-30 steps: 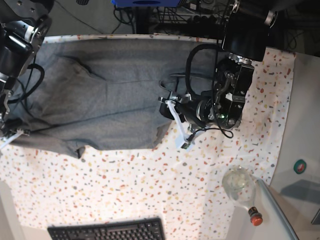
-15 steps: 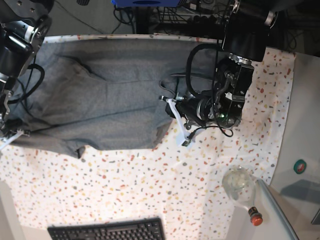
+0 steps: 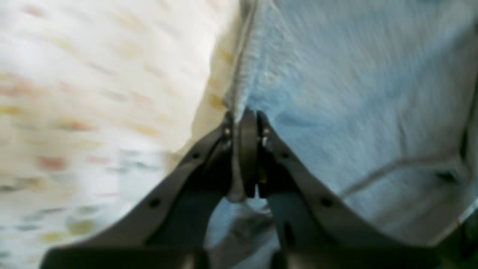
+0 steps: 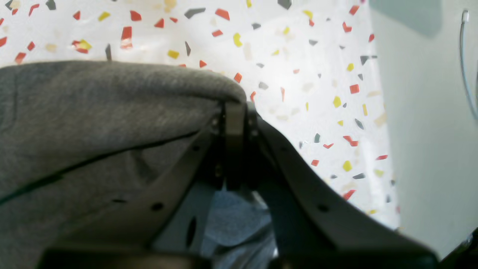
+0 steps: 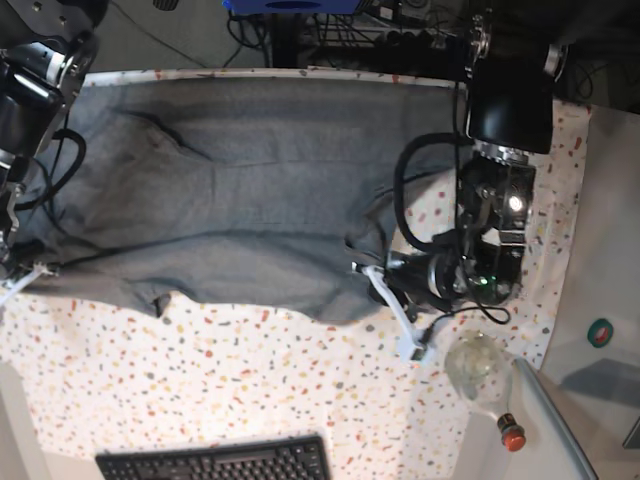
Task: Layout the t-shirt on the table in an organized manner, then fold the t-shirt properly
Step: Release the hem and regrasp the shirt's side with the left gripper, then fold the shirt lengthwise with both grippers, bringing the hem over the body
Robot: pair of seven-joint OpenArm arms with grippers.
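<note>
In the left wrist view, the left gripper (image 3: 247, 149) is seen closed on a hem of the grey t-shirt (image 3: 336, 93), above the blurred speckled table (image 3: 93, 74).

In the right wrist view, the right gripper (image 4: 235, 149) is clamped on the t-shirt's folded edge; open table is seen beyond.

In the base view, the shirt is stretched between both arms across the table's far half.

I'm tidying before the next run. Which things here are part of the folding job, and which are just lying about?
Job: t-shirt, table, left pincer and right pincer, both shut on it.
Lying about: keyboard, glass bottle, green disc.
</note>
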